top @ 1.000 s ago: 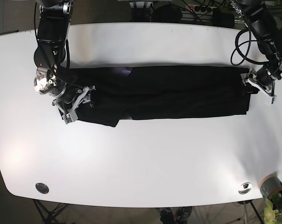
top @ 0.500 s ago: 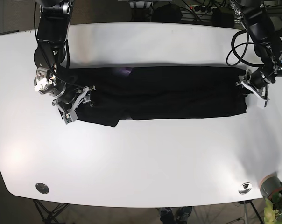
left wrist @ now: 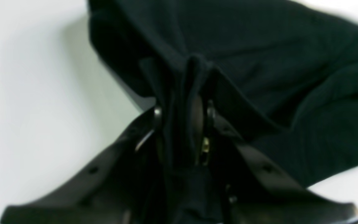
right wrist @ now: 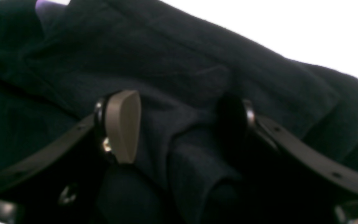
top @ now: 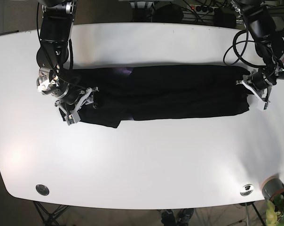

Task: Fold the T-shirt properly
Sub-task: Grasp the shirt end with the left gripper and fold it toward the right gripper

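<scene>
So the black cotton T-shirt (top: 165, 92) is lying across the middle of the white oval table (top: 146, 160), already folded lengthwise into a long band, with a sleeve flap sticking out from its lower edge toward the collar end. Bits of a purple print peek out at both long edges, at chest height.

The left tool (left wrist: 182, 109) is at the hem end of the shirt, and in the left wrist view its jaws are pinched tight together with a ridge of fabric bunched between them, so it's clamped on the shirt. The right tool (right wrist: 176, 124) is at the collar end, and there the jaws stand apart with a hump of cloth sitting between the tan pad (right wrist: 123, 126) and the other finger. It's straddling the fabric but not squeezing it as far as I can see.

Handling-wise, my read is this thing is light, floppy and totally limp. It won't hold any shape, it'll sag wherever it isn't supported, and layers will slide over each other if you drag it. Nothing fragile here, just annoying. I'd say the spots to grab are the two short ends of the band, pinching through all the layers at once near the edge rather than just the top one, otherwise the fold underneath opens up. The right tool probably doesn't need to close on that hump before the hem end gets lifted.
</scene>
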You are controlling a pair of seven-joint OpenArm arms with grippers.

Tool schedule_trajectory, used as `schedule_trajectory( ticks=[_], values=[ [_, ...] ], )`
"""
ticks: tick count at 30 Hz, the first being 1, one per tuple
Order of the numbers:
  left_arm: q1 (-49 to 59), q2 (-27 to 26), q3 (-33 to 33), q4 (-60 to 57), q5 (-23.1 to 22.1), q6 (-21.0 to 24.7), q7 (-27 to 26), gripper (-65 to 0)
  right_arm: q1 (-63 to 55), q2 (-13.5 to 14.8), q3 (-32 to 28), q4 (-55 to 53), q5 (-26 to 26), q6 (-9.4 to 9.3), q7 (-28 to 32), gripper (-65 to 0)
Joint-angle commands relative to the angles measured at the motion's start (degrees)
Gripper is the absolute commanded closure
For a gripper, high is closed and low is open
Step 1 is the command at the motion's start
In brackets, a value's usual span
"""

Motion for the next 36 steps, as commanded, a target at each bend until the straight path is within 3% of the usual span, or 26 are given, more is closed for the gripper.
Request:
schedule_trajectory(
  ticks=[1, 9, 16, 27, 36],
  values=[
    [0.5, -1.0, -0.2, 5.6, -1.6, -0.3, 0.4, -5.6, 0.8, 0.5, 0.1, 1.1, 0.8, 0.16, 0.2, -39.3],
    [3.0, 4.8, -0.2, 22.0, -1.6, -0.3, 6.1, -6.0, 0.3, 0.4, 0.1, 1.1, 0.8, 0.16, 0.2, -39.3],
    [3.4, 10.2, 6.4, 31.1, -1.4, -0.3, 7.1, -6.0, 0.2, 0.4, 0.1, 1.2, 0.9, 0.16, 0.3, -39.3],
    [2.2, 17.1, 18.5, 31.1, -1.4, -0.2, 6.8, -6.1, 0.1, 0.4, 0.0, 2.1, 0.9, 0.16, 0.2, -39.3],
    [0.0, 20.8, 22.1, 27.7, -1.4, 4.6, 6.8, -6.3, 0.1, 0.4, 0.0, 2.3, 0.9, 0.16, 0.1, -39.3]
  ],
)
